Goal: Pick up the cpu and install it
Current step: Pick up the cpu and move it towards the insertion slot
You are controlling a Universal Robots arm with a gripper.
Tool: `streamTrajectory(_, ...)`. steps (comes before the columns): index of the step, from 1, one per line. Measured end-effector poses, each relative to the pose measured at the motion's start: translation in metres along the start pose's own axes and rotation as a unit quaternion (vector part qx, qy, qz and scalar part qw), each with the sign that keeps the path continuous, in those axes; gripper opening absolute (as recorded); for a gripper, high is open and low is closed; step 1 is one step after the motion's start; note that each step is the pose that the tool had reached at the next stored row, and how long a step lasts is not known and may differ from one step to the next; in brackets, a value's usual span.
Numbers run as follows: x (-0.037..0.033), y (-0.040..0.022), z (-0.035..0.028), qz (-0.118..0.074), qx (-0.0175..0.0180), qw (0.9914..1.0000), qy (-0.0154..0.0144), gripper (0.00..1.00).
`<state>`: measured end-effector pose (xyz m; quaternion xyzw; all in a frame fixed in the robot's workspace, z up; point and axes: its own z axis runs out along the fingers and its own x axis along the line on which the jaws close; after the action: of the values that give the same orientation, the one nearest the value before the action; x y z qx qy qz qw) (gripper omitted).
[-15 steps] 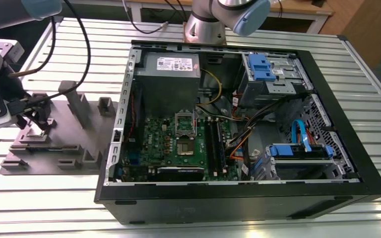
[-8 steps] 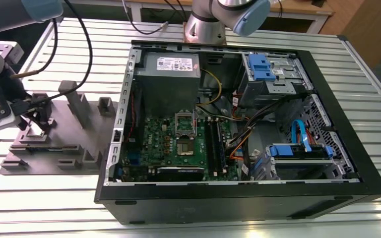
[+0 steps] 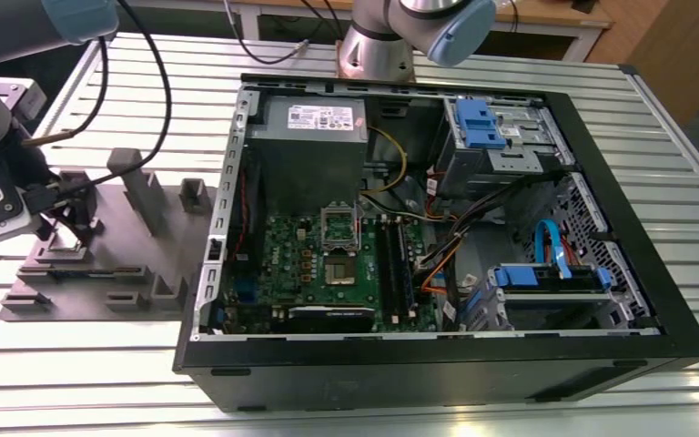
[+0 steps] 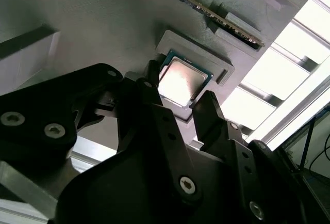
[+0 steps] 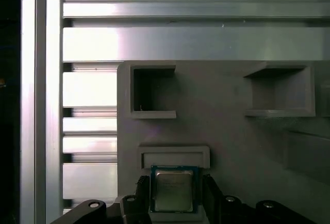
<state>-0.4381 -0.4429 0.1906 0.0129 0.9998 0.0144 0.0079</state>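
The cpu (image 5: pixel 174 190), a small square chip with a silvery top, lies flat in a shallow recess of the grey fixture block (image 5: pixel 227 146). In the second wrist view the cpu (image 4: pixel 180 79) sits between my two black fingers (image 4: pixel 206 105). My gripper (image 5: pixel 174 185) is open and straddles the chip, one finger on each side with a narrow gap to its edges. In the exterior view my gripper (image 3: pixel 65 232) hangs low over the fixture block (image 3: pixel 119 273) at that view's left. The motherboard socket (image 3: pixel 341 270) stands with its metal frame lifted.
The open black computer case (image 3: pixel 447 364) lies on the slatted metal table (image 3: pixel 641 109). Inside are a grey power supply (image 3: pixel 313 123), blue drive brackets (image 3: pixel 477 123) and loose cables (image 3: pixel 447 246). Upright posts (image 3: pixel 143 182) rise from the fixture block near my gripper.
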Motion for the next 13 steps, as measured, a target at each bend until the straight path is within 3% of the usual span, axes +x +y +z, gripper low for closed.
streamTrajectory(13,-0.0005,0.0000,0.0019,0.000,-0.0001,1.00000,-0.0001,0.53)
